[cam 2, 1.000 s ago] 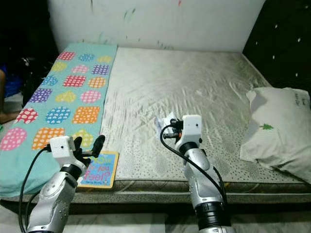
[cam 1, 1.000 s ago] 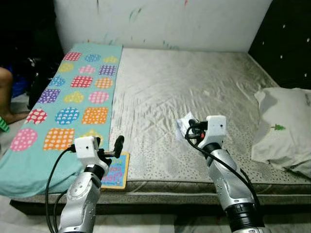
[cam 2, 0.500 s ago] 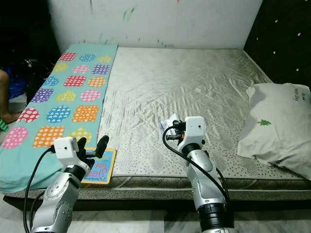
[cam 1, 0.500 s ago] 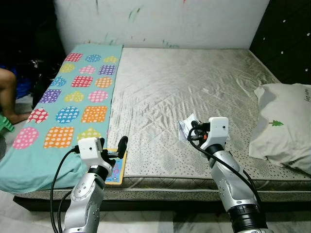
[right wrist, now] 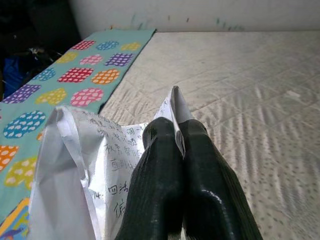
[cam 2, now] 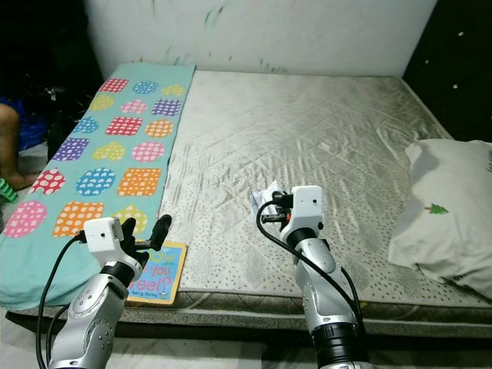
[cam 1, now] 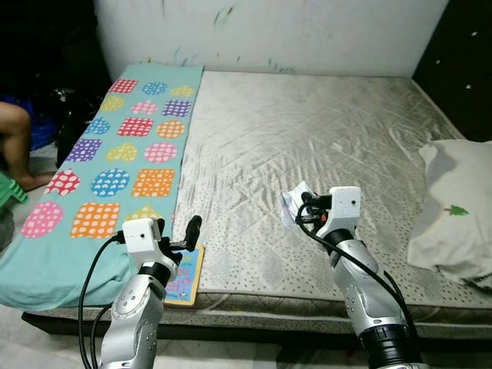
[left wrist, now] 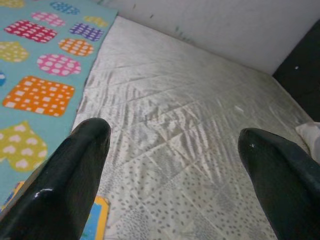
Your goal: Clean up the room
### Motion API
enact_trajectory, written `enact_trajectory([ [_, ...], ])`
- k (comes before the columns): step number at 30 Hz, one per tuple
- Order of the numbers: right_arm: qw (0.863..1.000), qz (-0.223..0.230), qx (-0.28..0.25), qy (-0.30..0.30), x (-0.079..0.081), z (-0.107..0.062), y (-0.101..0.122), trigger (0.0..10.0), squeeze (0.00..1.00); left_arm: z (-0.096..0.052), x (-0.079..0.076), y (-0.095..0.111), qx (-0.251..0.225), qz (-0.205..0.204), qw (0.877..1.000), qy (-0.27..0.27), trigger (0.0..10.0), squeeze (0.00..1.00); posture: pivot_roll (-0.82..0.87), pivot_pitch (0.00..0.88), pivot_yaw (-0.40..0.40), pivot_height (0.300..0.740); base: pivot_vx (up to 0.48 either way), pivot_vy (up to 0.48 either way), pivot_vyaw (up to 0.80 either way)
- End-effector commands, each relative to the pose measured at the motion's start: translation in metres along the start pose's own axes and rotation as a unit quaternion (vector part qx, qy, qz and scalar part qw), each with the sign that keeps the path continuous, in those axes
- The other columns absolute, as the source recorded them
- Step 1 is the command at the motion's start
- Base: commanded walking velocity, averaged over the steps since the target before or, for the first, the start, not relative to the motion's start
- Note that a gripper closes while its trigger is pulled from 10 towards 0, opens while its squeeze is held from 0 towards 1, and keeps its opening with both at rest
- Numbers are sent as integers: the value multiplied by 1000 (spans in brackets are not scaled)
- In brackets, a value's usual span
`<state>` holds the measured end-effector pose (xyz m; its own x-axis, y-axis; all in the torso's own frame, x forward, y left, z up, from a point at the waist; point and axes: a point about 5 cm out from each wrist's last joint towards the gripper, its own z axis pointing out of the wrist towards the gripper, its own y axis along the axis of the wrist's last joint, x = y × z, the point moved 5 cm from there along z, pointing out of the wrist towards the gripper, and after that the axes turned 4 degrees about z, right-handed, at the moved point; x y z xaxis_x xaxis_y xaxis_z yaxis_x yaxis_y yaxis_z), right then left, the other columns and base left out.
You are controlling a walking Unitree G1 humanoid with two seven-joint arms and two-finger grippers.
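The right gripper (right wrist: 175, 150) is clenched on a crumpled sheet of paper (right wrist: 75, 165), its two black fingers (right wrist: 200, 175) pressed together with a folded edge of the sheet pinched between them. The paper is white and creased, covered in handwritten Chinese characters. In the head views the paper (cam 1: 292, 204) is held just above the mattress (cam 1: 307, 131), a little right of the centre of the near half.

The left gripper (left wrist: 175, 165) is released, its rounded glossy fingers (left wrist: 70, 170) spread wide apart over the near edge of the bed at about 7 o'clock. Just beside it lies a thin, flat children's book (cam 2: 157, 273) with a yellow border and a blue cover; the letters "you" and "eel?" can be read on it in the right eye view.

The mattress is bare, with a shiny, silvery quilted top stitched in diamonds and a speckled band along its near edge. A teal blanket (cam 1: 115, 161) printed with dotted hearts and squares in pink, orange, yellow, blue and purple covers its strip from 9 to 11 o'clock. At 3 o'clock rests a soft white pillow (cam 1: 457, 215) carrying a small green tree print. The white wall (cam 1: 269, 31) at 12 o'clock bears faint coloured scribbles. A person's leg (cam 1: 19, 146) shows at 9 o'clock.
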<state>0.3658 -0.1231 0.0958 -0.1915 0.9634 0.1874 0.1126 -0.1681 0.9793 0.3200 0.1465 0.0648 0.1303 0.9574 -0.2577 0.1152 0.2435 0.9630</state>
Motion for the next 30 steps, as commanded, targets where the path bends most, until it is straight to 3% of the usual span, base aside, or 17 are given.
enact_trajectory([
  [1,1000,-1,-11,-9,-4,0,6,10000,0,2,-5,4,-6,3,1000,-14,10000,0,-70,0,-5,740,349,0,0],
  [4,1000,-3,-12,-11,-5,0,6,10000,0,2,-7,5,-11,-6,1000,-17,10000,0,-70,0,-4,740,355,0,0],
  [20,1000,-8,-16,-19,-10,0,8,10000,0,1,-8,1,-4,-18,1000,-12,10000,0,-71,0,-6,740,0,0,0],
  [30,1000,-8,-15,-19,-10,-1,7,10000,0,1,-8,1,-3,-22,1000,-10,10000,0,-73,0,-7,740,0,414,-288],
])
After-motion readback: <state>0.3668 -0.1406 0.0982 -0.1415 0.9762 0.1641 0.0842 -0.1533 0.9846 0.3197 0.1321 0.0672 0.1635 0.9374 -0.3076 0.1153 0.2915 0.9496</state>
